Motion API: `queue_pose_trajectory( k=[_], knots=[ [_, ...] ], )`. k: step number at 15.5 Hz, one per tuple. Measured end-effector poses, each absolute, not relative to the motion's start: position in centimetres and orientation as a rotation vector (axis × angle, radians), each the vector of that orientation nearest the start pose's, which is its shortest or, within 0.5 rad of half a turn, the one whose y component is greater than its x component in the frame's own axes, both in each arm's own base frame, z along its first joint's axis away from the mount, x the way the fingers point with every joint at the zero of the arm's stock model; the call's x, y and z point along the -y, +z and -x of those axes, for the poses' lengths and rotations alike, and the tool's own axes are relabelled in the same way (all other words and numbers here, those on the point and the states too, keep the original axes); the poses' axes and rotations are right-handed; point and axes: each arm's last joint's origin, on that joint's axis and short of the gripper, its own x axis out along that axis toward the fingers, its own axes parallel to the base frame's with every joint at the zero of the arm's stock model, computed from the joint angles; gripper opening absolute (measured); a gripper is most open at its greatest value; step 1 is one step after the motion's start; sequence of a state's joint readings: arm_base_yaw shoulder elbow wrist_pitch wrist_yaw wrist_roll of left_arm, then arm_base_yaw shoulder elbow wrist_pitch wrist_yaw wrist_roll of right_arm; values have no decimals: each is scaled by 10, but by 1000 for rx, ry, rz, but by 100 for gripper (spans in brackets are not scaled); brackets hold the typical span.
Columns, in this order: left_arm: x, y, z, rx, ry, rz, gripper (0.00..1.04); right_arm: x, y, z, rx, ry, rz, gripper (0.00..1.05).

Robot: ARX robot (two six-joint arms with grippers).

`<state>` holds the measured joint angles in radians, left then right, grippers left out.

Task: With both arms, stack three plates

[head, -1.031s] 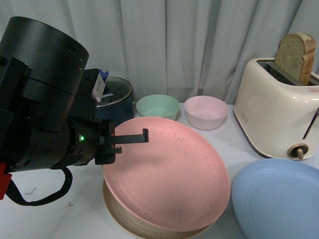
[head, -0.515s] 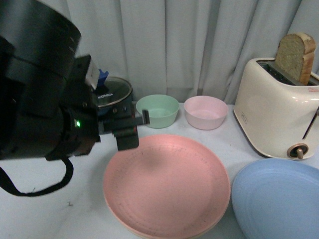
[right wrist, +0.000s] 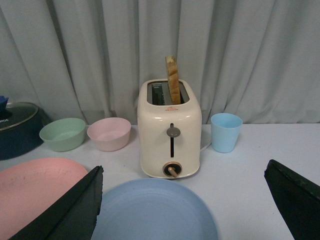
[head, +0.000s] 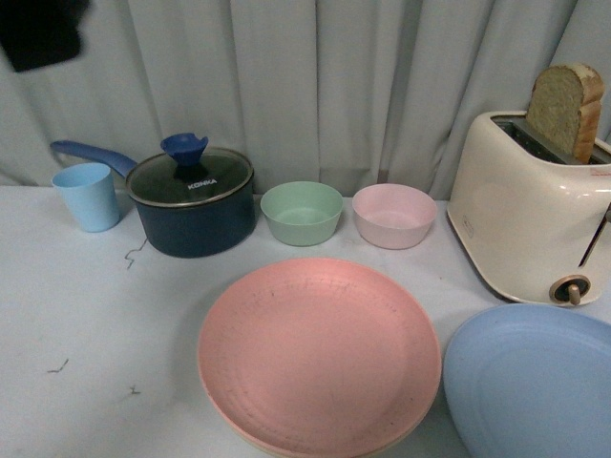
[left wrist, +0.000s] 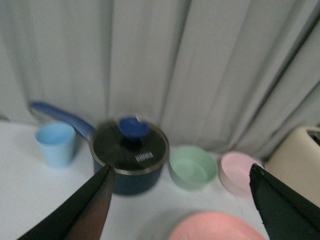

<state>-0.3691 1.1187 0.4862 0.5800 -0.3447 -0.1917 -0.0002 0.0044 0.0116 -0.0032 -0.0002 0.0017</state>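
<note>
Grey curtain (head: 315, 86) hangs behind a white table (head: 86, 324), and we take the pink plate (head: 320, 353) near the front edge as our landmark. We count three plates. The pink plate lies flat. A thin cream edge (head: 243, 442) under its near left rim marks the cream plate beneath it. The blue plate (head: 535, 382) lies just right of the pink plate, alone on the table.

We count two bowls just behind the pink plate, side by side: a green bowl (head: 302, 212) and a pink bowl (head: 394, 215). One dark pot (head: 191, 205) with a blue-knobbed lid stands behind and left of the pink plate.

There are two blue cups. One cup (head: 86, 196) is further left, beyond the pot. The second cup (right wrist: 226, 131) is well right of the pink plate, past the toaster (head: 530, 205). That single toaster, behind and right of the pink plate, holds one bread slice (head: 568, 105) upright.

Both pincers are released and hold nothing. The left gripper (left wrist: 181, 170) hangs high with its fingers spread wide, looking across at the pot and bowls. The right gripper (right wrist: 184, 170) is just as wide, facing the toaster over the blue plate. A dark bit of the left arm (head: 38, 33) shows above and far left of the pink plate.
</note>
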Motion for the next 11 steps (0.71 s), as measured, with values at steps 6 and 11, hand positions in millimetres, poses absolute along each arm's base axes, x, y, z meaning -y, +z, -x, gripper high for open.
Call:
queue_pose_trajectory(
  k=[6,11],
  knots=[
    [30,201,-176,1,1,18,14,0,167,-97,4,0,-2,98],
    [15,185,-153,-7,1,15,2,0,167,-97,4,0,-2,98]
  ],
)
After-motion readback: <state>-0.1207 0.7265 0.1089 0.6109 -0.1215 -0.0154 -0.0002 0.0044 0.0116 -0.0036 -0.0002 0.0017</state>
